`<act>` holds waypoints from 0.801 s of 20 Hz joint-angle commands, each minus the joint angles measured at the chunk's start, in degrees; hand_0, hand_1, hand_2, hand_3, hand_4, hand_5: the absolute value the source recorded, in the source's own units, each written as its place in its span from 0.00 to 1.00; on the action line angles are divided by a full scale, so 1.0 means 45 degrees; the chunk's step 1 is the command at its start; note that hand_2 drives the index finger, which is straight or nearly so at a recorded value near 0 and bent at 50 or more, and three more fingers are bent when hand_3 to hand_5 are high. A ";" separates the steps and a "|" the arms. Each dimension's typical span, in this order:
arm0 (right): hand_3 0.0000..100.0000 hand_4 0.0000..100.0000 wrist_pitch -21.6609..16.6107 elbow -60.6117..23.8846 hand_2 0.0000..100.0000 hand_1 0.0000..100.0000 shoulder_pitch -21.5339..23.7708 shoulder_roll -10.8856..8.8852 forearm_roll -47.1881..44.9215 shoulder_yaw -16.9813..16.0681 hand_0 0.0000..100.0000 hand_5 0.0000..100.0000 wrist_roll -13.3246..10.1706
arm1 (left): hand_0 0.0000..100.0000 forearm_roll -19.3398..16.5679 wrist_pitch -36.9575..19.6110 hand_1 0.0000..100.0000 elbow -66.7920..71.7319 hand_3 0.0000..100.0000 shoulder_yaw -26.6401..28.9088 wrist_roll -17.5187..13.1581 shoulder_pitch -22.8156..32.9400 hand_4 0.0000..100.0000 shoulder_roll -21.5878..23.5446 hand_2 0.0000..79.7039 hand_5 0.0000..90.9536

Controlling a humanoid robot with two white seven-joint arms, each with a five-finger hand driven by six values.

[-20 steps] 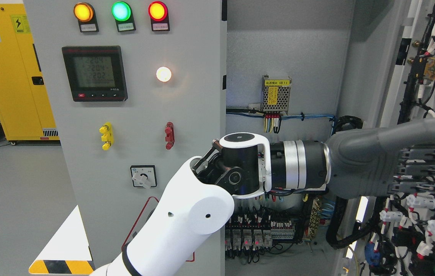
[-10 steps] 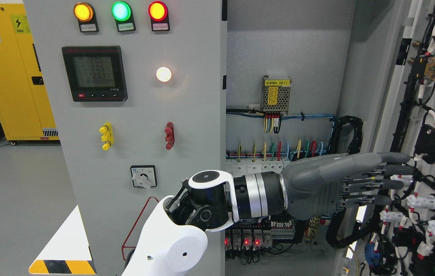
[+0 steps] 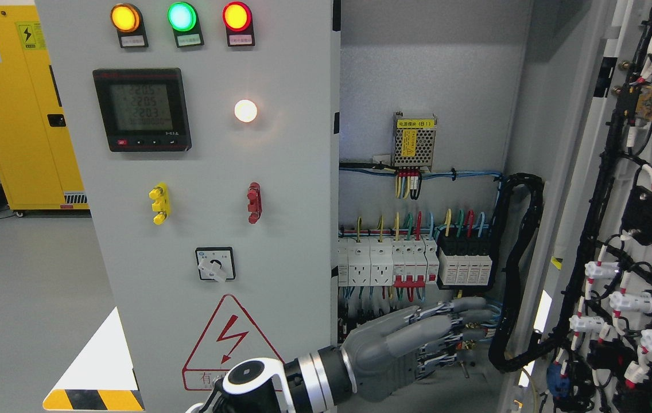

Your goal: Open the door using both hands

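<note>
Low at the bottom edge, the left hand [image 3: 412,350] reaches in with fingers stretched out and relaxed, grasping nothing, in front of the open cabinet's lower wiring. The right door [image 3: 618,229] stands swung open well to the hand's right, untouched. Farther back sit the breakers [image 3: 386,261], and left the closed panel door [image 3: 200,172].

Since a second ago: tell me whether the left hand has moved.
Yes. The left hand has dropped down and back to the left: it sat level with the red handle, and now lies below the breaker row.
</note>
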 commanded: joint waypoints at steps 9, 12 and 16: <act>0.00 0.00 0.0002 0.0016 0.04 0.50 -0.0293 -0.0410 -0.0003 0.0001 0.00 0.00 -0.0003 | 0.12 -0.2024 -0.3047 0.56 -0.1123 0.00 0.0388 0.0812 0.6640 0.00 0.3867 0.00 0.00; 0.00 0.00 0.0002 0.0016 0.04 0.50 -0.0274 -0.0410 0.0017 0.0001 0.00 0.00 -0.0003 | 0.12 -0.2279 -0.4061 0.56 -0.0402 0.00 0.0388 0.0986 0.8125 0.00 0.4218 0.00 0.00; 0.00 0.00 0.0002 0.0016 0.04 0.50 -0.0273 -0.0410 -0.0003 0.0001 0.00 0.00 0.0016 | 0.12 -0.2339 -0.5234 0.56 0.0750 0.00 0.0680 0.2235 0.9202 0.00 0.4219 0.00 0.00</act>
